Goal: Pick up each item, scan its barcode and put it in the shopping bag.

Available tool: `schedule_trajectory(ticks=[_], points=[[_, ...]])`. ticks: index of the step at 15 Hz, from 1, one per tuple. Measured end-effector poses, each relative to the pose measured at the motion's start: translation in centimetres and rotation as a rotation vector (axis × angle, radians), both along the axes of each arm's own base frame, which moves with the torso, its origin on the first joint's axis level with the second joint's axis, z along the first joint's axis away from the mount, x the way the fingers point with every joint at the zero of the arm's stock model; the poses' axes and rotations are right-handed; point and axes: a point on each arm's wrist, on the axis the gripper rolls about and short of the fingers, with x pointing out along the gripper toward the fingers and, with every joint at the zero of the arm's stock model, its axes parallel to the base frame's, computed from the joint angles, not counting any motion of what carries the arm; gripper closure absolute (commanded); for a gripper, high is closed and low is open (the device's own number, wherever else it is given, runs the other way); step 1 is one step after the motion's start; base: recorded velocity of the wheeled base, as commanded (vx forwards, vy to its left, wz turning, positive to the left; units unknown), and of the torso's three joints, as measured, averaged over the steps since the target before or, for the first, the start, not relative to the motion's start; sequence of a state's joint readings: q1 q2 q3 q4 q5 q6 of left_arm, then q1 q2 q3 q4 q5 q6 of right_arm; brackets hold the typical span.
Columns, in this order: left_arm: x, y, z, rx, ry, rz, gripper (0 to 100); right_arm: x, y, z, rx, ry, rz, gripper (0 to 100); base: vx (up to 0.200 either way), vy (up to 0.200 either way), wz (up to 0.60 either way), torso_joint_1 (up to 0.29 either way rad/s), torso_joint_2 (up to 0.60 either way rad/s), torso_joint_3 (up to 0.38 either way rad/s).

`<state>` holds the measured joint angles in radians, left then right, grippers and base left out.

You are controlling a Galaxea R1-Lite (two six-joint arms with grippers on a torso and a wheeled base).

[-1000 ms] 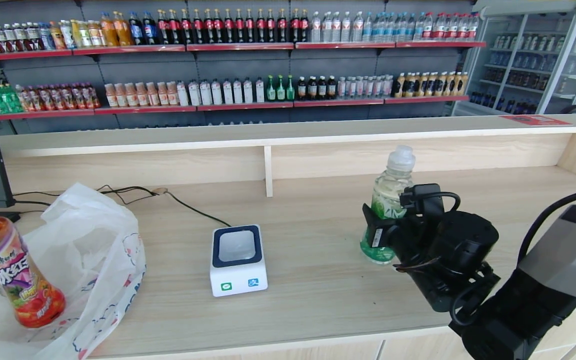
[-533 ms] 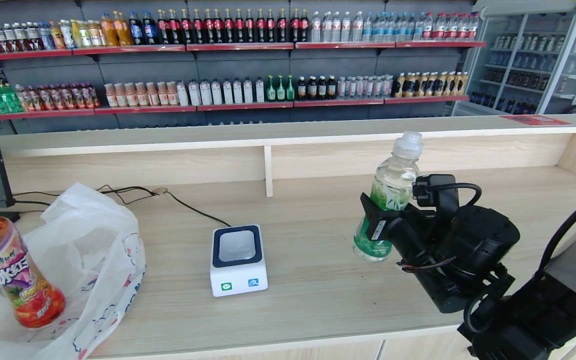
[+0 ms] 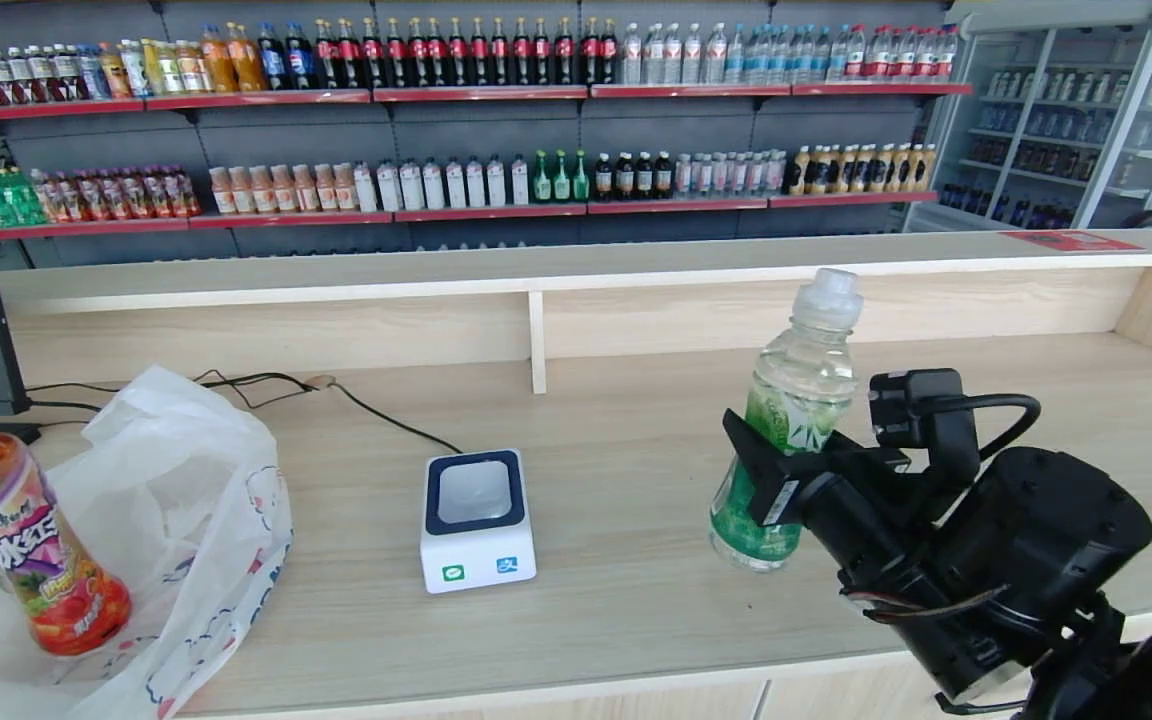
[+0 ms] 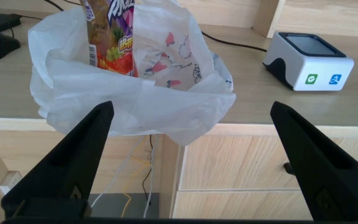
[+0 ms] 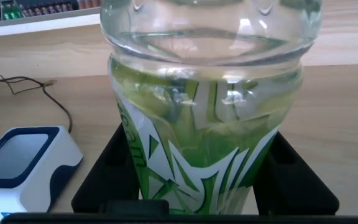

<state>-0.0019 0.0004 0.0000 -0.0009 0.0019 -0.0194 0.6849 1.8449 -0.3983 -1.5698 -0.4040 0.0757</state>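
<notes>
Your right gripper (image 3: 794, 462) clamps the green-labelled clear bottle (image 3: 798, 385), tilted, to the right of the scanner (image 3: 476, 518). Your left gripper (image 4: 191, 115) hangs wide open beside the shopping bag (image 3: 186, 450), which holds the red tea bottle (image 3: 31, 560).

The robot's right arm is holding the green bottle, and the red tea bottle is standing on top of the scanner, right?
Not quite. The red tea bottle is not on the scanner; it stands inside the white shopping bag, as the left wrist view shows. The right gripper does hold the green bottle.
</notes>
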Motion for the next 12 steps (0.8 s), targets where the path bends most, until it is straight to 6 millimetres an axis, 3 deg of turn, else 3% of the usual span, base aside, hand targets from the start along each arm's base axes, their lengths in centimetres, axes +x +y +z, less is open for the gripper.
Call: schedule_trajectory(ticks=[5,8,12], points=[[0.0,0.0,0.0,0.0,0.0,0.0,0,-3.9,-2.4,1.1,0.023,-0.005,0.035,100,0.0,0.0,0.0,0.0,0.0,0.0],[0.0,0.0,0.0,0.0,0.0,0.001,0,-6.0,-4.1,0.5,-0.013,0.023,0.059,100,0.0,0.0,0.0,0.0,0.0,0.0],[0.0,0.0,0.0,0.0,0.0,0.001,0,-7.4,-4.7,1.4,0.011,-0.018,0.168,100,0.0,0.0,0.0,0.0,0.0,0.0]])
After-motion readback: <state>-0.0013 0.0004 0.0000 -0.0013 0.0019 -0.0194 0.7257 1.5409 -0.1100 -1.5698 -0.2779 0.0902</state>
